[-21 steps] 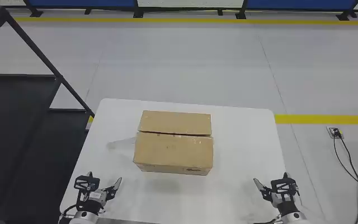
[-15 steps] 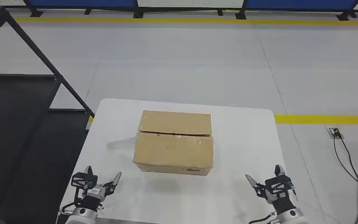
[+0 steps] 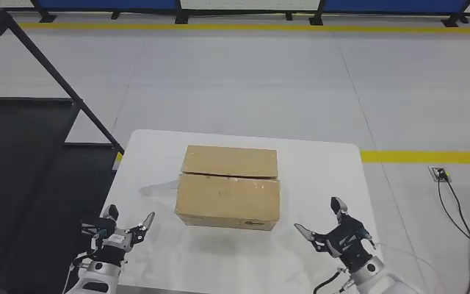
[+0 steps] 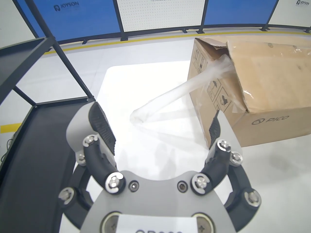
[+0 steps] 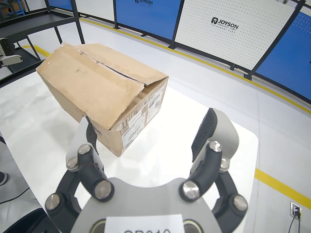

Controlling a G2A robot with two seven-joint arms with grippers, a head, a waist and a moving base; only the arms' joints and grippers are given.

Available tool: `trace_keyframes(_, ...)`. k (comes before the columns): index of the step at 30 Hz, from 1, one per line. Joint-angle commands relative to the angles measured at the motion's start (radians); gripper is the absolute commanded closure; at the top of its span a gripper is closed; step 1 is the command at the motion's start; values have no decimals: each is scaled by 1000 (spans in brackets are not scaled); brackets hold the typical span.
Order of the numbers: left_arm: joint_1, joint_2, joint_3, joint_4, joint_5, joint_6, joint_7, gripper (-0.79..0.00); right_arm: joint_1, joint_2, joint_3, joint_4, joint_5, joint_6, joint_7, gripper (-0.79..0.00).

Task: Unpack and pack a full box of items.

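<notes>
Off to the left of the white bench (image 3: 323, 169), a black shelf rack (image 3: 37, 184) is standing. Mid-bench the cardboard box (image 3: 229, 187) is sitting, flaps folded down, seam gaping a bit, contents hidden, a clear plastic strip (image 4: 175, 93) trailing from its left end. The left gripper (image 3: 131, 217) and right gripper (image 3: 318, 217) are hovering near the front corners, spread apart, empty.
</notes>
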Motion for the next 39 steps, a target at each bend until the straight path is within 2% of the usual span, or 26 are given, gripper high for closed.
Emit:
trace_keyframes(1, 0, 0, 0, 0, 0, 0, 0, -785, 0, 0, 0, 0, 0, 0, 0, -785)
trace_keyframes(4, -2, 0, 1, 0, -1, 0, 0, -785, 2, 0, 0, -2, 2, 0, -4, -785)
trace_keyframes(6, -30, -4, 15, 16, -40, 11, -14, -785, 20, -1, -15, 9, 52, -49, -48, -785)
trace_keyframes(11, -112, -7, 32, 60, -54, 7, -46, -785, 169, -4, -56, 130, 193, -159, -1, -785)
trace_keyframes(19, -194, -9, 40, 127, -140, -86, -60, -785, 395, -9, -125, 369, 474, -354, 129, -785)
trace_keyframes(22, -209, -8, 33, 136, -175, -112, -66, -785, 468, -10, -151, 452, 567, -407, 186, -785)
trace_keyframes(31, -226, -10, 42, 135, -164, -112, -66, -785, 656, -22, -243, 672, 807, -471, 330, -785)
trace_keyframes(39, -230, -15, 63, 138, -155, -82, -45, -785, 736, -26, -306, 760, 958, -529, 463, -785)
